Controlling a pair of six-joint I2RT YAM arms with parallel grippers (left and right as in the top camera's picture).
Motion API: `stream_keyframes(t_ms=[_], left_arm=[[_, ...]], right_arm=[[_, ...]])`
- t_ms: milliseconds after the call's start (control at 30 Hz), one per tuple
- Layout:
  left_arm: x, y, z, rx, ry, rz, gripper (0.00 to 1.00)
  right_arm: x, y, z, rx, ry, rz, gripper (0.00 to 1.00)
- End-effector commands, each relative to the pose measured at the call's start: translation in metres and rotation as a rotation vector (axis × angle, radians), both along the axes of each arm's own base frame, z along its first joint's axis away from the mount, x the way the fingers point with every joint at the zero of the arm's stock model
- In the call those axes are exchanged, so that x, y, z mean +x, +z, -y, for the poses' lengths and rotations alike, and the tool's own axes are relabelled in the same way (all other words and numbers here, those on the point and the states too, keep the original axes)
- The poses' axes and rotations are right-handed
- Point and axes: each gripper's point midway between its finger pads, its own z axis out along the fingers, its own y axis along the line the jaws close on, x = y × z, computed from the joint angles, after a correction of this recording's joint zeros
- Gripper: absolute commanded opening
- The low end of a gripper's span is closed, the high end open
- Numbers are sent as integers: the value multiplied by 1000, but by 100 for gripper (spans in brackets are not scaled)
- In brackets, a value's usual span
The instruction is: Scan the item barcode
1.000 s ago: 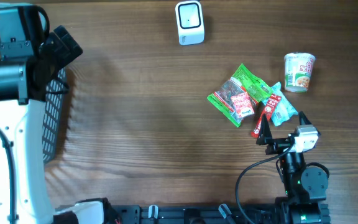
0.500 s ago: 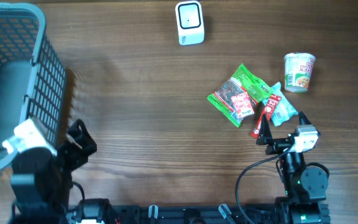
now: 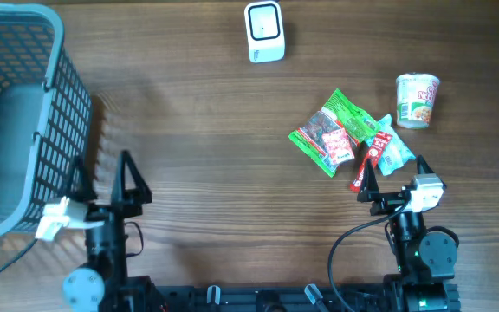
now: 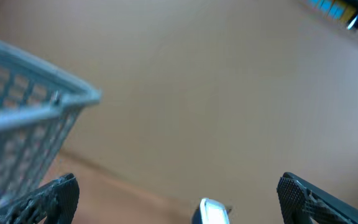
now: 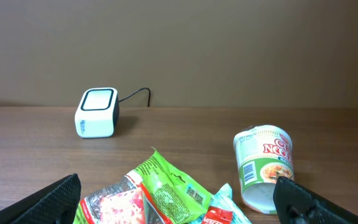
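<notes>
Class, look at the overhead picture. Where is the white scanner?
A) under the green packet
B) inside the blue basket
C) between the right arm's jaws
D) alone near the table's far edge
D: the white scanner sits by itself near the far edge of the table, well apart from the basket and the green packet.

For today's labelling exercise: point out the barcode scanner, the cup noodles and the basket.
barcode scanner [image 3: 264, 31], overhead view, white top face.
cup noodles [image 5: 264, 167], right wrist view, printed side.
basket [image 3: 72, 121], overhead view, mesh side wall.
</notes>
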Motion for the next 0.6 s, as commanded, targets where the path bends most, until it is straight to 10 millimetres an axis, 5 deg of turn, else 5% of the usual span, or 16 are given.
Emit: stream_keyframes(t_ms=[0,233,433,567], left_arm=[[12,-40,3,0,-27,-79,100],[24,-130,2,-17,-24,-371,100],[24,-131,16,416,-53,-375,100],[24,-131,15,432,-46,-374,100]], right_arm=[[-1,2,-3,-17,19,12,100],[-1,2,-3,-17,19,12,100],[-1,2,-3,-17,19,12,100],[-1,2,-3,-17,19,12,100]])
